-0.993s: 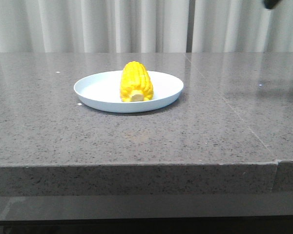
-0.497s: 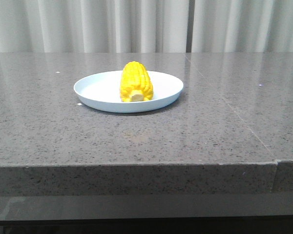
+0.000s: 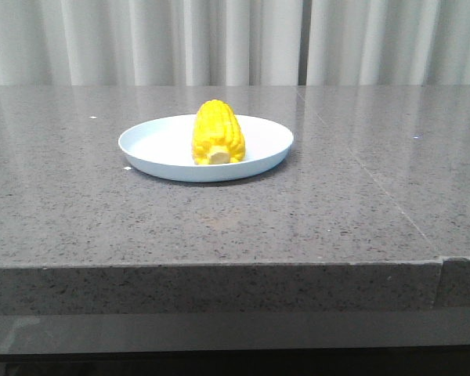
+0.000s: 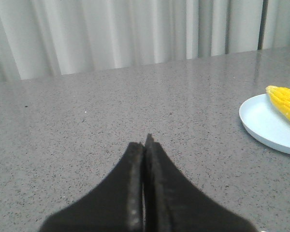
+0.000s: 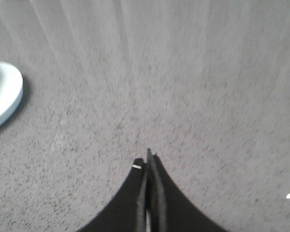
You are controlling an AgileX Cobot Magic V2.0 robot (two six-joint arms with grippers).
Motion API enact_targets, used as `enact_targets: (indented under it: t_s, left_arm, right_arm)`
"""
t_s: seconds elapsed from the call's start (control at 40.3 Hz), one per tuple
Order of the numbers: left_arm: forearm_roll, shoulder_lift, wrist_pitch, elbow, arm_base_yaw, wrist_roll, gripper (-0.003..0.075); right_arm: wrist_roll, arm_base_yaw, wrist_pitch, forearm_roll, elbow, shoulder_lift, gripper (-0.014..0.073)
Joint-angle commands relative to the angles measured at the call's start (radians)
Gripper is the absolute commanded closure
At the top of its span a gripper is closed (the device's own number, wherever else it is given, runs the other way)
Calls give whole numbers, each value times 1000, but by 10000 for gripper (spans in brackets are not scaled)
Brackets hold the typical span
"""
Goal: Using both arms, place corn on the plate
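Observation:
The yellow corn [image 3: 218, 131] lies on the pale blue-white plate [image 3: 160, 145] in the middle of the grey stone table, stub end toward the camera. Neither gripper shows in the front view. In the left wrist view my left gripper [image 4: 145, 141] is shut and empty above bare table, with the plate [image 4: 266, 123] and the corn [image 4: 286, 101] well off to one side. In the right wrist view my right gripper [image 5: 147, 158] is shut and empty above bare table, and the plate's rim [image 5: 7, 99] shows far off at the frame's edge.
The grey speckled table [image 3: 337, 204] has a seam running along its right part and a front edge near the camera. Pale curtains [image 3: 219, 39] hang behind the table.
A dark arm part at the top right of the front view one second ago has left the frame. The corn and plate have not moved.

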Motion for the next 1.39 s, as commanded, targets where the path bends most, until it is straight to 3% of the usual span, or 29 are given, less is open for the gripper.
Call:
enact_targets:
  t_s: [0.0, 0.174, 1.366]
  left_arm:
    - [-4, 12, -73, -25, -7, -6, 740]
    - [-4, 12, -73, -25, -7, -6, 740]
    - [-4, 12, -73, -25, -7, -6, 740]
  right_arm:
    - [-12, -2, -132, -48, 23, -96, 662]
    - [-12, -2, -171, -50, 39, -189, 662]
    - [-12, -2, -171, -50, 39, -188, 662]
